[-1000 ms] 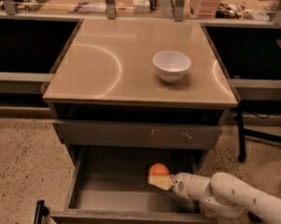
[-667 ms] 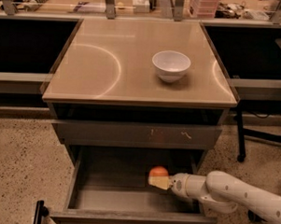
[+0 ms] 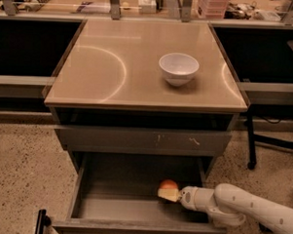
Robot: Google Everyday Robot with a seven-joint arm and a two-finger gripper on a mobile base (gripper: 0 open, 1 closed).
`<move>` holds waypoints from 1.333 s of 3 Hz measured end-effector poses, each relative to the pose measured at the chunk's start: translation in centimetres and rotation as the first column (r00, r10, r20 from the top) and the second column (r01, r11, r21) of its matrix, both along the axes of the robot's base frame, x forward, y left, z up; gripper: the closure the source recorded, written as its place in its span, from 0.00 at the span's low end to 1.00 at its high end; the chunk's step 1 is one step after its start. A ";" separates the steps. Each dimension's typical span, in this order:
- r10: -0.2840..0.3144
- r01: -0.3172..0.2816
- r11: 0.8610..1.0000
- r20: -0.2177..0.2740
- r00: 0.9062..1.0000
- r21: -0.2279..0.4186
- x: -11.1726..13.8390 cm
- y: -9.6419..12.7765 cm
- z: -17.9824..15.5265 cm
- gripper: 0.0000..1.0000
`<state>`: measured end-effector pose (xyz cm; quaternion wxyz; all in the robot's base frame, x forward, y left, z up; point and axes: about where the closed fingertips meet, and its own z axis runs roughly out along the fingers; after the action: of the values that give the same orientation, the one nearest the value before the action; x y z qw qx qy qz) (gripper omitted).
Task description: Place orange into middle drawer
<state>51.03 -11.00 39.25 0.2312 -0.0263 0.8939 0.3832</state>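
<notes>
— Camera view, gripper: where?
— Inside the open middle drawer, reaching in from the right, low over the grey floor.
— Grip?
— Clamped on the orange, visible just above the pale fingertips.
— Orange's place?
— Right of the drawer's middle, within its walls. Resting on the floor or lifted off it: cannot tell.
— Elsewhere?
— White bowl upright on the cabinet top. Scratched drawer front pushed in above.

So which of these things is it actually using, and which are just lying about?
In the job: orange, in the open middle drawer; pincer, inside that drawer beside the orange.
Lying about: white bowl on the cabinet top; scratched drawer front above.
</notes>
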 end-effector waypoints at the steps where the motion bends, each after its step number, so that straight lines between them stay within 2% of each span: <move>1: 0.000 0.000 1.000 -0.001 1.000 0.000 0.0 0.0 -0.1 0.81; 4: 0.000 0.000 1.000 -0.001 1.000 0.000 0.0 0.0 -0.1 0.11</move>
<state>51.00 -11.00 39.18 0.2307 -0.0259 0.8940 0.3833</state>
